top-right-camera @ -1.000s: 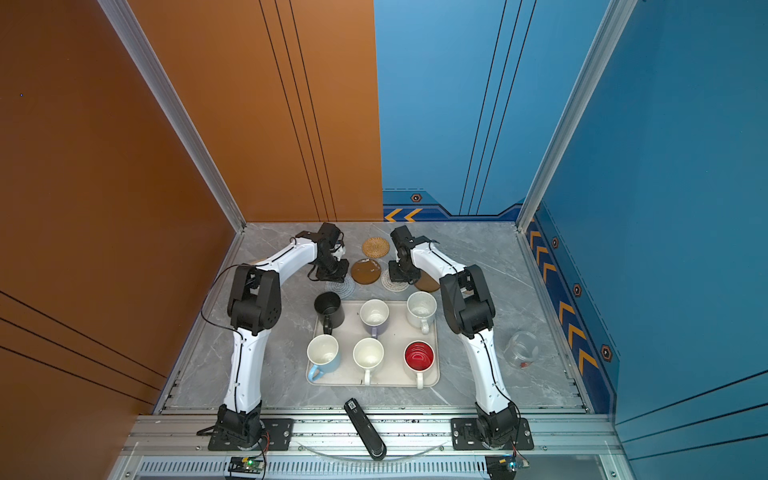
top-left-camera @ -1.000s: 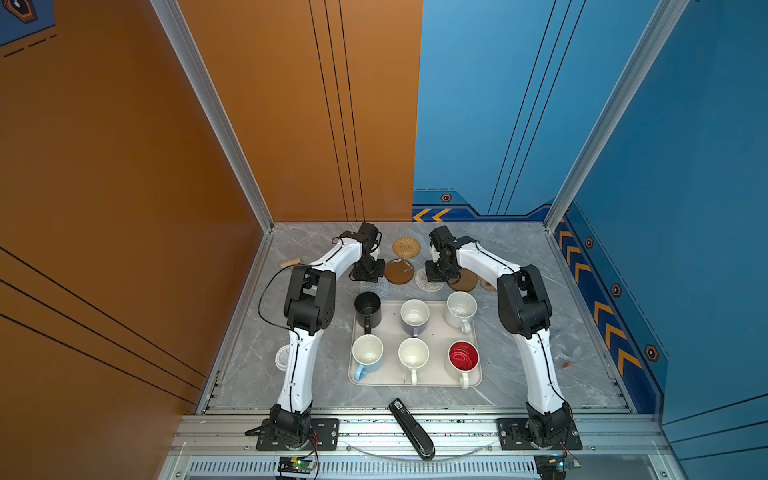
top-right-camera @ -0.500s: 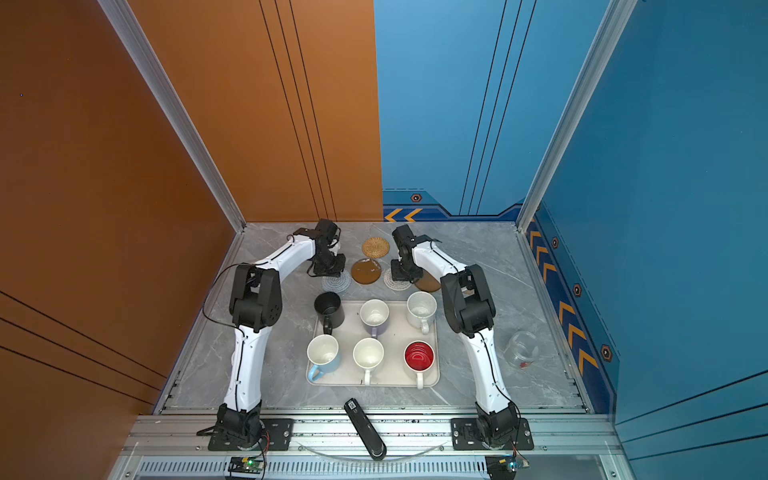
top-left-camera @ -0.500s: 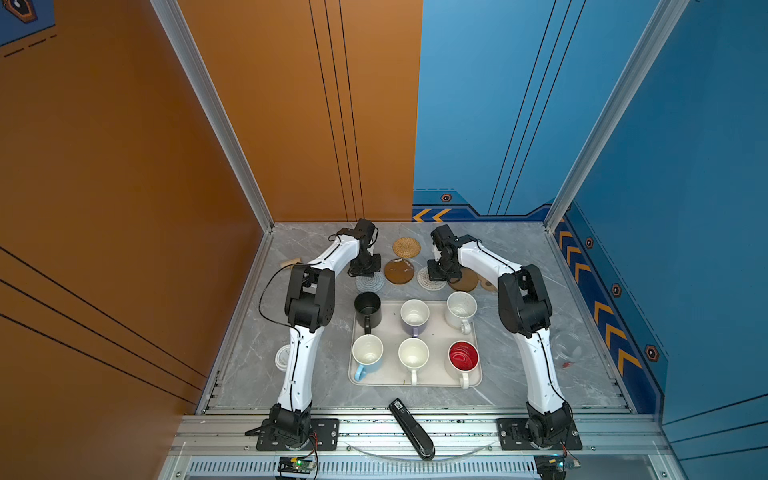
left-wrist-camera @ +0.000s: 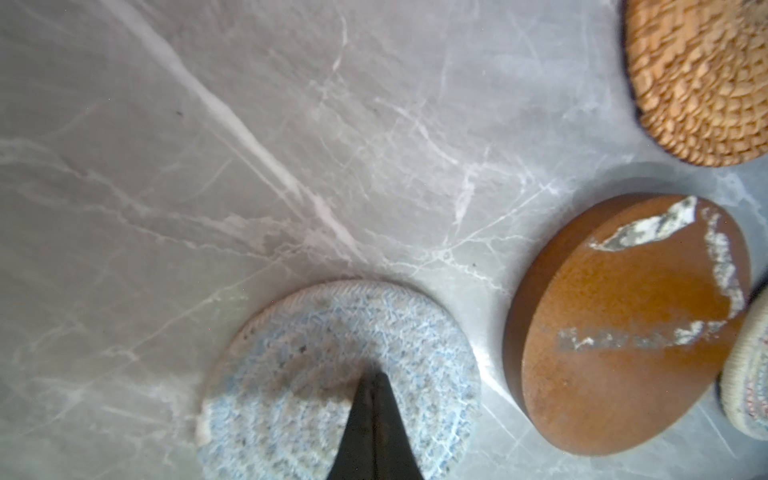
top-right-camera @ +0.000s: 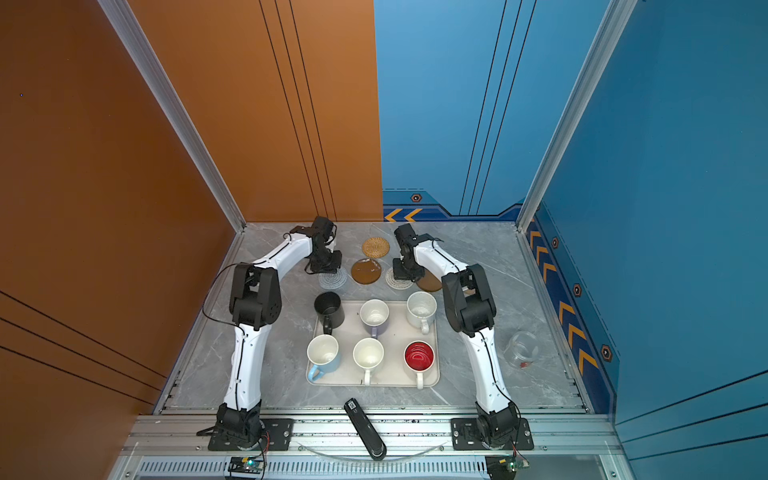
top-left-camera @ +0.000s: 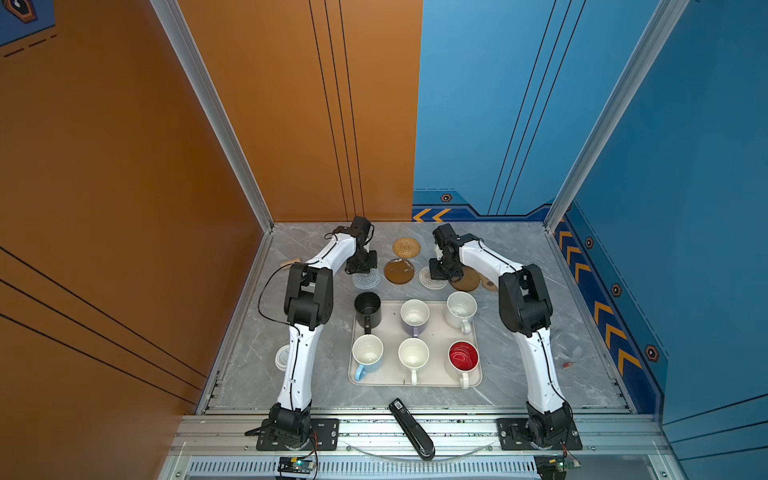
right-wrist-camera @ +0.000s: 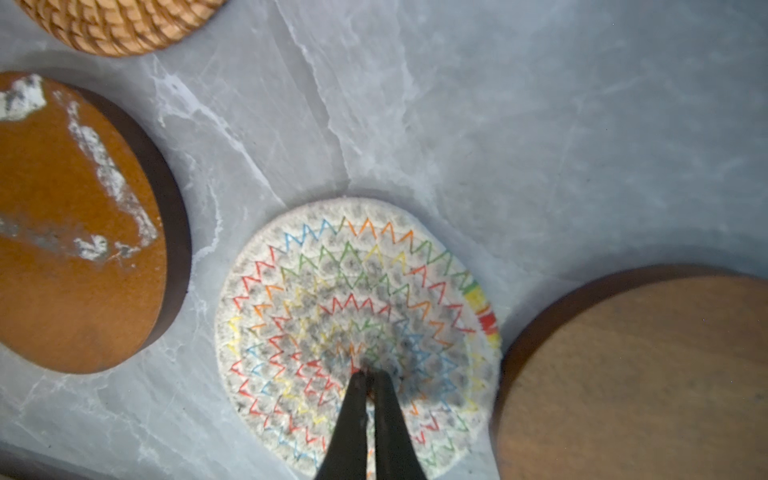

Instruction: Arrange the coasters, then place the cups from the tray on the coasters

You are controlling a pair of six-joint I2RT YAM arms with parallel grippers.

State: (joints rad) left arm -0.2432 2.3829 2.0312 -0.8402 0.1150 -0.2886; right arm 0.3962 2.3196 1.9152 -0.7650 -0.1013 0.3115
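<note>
Black device (top-left-camera: pixel 411 428): lies across the near rail, between the two arm bases.
Tray (top-left-camera: pixel 437 332): rests on the grey marble table (top-left-camera: pixel 249 353), just beyond the rail, between the arms.
Near row: blue mug (top-left-camera: pixel 367 355), white mug (top-left-camera: pixel 413 355), red-lined mug (top-left-camera: pixel 463 357); all upright on the tray, handles toward the rail.
Lid (top-left-camera: pixel 282 357): on the table, just beside the left arm, left of the tray.
Jar (top-right-camera: pixel 521 349): on the table, right of the right arm, well apart from the tray.
Far row: black mug (top-left-camera: pixel 368 309), lavender mug (top-left-camera: pixel 414 318), speckled mug (top-left-camera: pixel 460 309); all upright, the black mug at the tray's far left corner.
Coaster row: flat on the table just beyond the tray, left to right: grey round (top-left-camera: pixel 366 279), marked brown disc (top-left-camera: pixel 399 271), white round (top-left-camera: pixel 432 277), plain brown disc (top-left-camera: pixel 465 279), paw (top-left-camera: pixel 489 284).
Left gripper (left-wrist-camera: pixel 374 376): clenched, fingers pressed together, gripping nothing; tips set on the grey round near its middle.
Right gripper (right-wrist-camera: pixel 368 374): clenched, a thin slit between the fingers, gripping nothing; tips set on the white round, which bears coloured zigzag stitching and lies just beside the plain brown disc.
Rattan disc (top-left-camera: pixel 406 247): farthest coaster, behind the marked brown disc, apart from it.
</note>
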